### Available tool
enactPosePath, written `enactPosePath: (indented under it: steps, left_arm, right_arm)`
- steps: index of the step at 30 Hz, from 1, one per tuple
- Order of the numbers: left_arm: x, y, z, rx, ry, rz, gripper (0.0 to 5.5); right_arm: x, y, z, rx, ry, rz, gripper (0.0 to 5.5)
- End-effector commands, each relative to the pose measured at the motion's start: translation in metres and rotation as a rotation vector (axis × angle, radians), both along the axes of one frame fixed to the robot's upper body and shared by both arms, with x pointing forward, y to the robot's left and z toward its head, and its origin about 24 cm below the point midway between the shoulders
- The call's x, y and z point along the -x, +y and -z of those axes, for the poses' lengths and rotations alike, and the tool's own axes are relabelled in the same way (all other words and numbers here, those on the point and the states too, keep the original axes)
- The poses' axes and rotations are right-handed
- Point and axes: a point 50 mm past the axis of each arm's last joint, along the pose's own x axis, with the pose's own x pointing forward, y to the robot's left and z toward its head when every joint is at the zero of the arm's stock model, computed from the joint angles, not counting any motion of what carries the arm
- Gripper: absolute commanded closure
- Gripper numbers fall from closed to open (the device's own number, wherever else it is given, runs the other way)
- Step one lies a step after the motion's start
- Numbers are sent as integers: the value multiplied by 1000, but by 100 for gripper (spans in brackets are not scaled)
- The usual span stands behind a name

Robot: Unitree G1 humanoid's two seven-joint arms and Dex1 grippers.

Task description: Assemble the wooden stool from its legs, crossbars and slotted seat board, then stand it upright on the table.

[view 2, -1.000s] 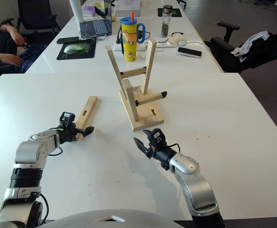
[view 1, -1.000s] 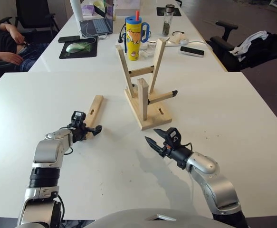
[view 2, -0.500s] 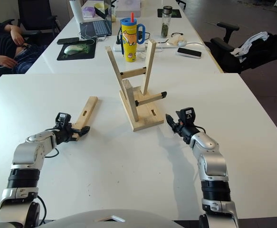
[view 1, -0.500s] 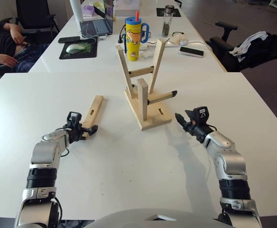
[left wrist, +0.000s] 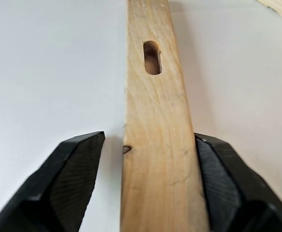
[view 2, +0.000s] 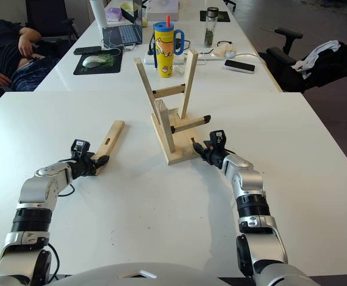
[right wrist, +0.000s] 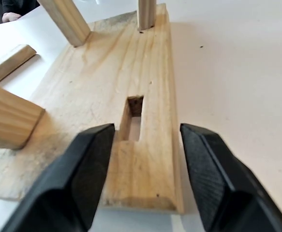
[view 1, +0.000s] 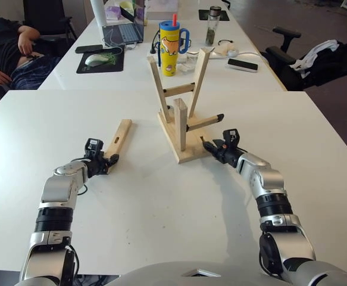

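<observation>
right wrist view finds the right gripper point(right wrist: 145, 135), just swung in across the table point(view 1: 161, 208), fingers open astride the slotted end of the seat board point(right wrist: 97, 82), likely to steady it, while the left gripper point(left wrist: 149, 137) sits open around the loose leg point(left wrist: 153, 96), ungrasped.

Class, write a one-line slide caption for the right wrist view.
Right hand, open, at the end of the slotted seat board, by an empty slot; legs stand farther along.
</observation>
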Motion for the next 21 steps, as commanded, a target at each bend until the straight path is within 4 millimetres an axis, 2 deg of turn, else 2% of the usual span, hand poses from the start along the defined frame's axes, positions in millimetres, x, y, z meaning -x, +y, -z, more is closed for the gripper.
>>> enactPosePath:
  steps: [1, 4, 8, 11, 15, 17, 21]
  left_arm:
    - [7, 2, 17, 36, 86, -35, 306]
    - [-1, 6, 7, 55, 14, -57, 343]
    - [-7, 1, -2, 101, -71, -55, 345]
    - [-8, -2, -1, 106, -73, -49, 345]
    - [-12, 2, -4, 99, -101, -66, 345]
    - [-19, 8, -17, 112, -199, -107, 345]
    - [-32, 19, -54, 148, -449, -188, 345]
  right_arm:
    - [17, 9, 14, -8, 130, -94, 297]
    - [29, 24, 11, -33, 116, -140, 297]
    - [47, 48, 13, -98, 118, -151, 297]
    - [58, 57, 21, -108, 139, -145, 297]
    - [64, 55, 23, -89, 140, -152, 297]
    - [66, 45, 22, -67, 122, -134, 297]
    - [65, 23, 15, -59, 20, -61, 297]
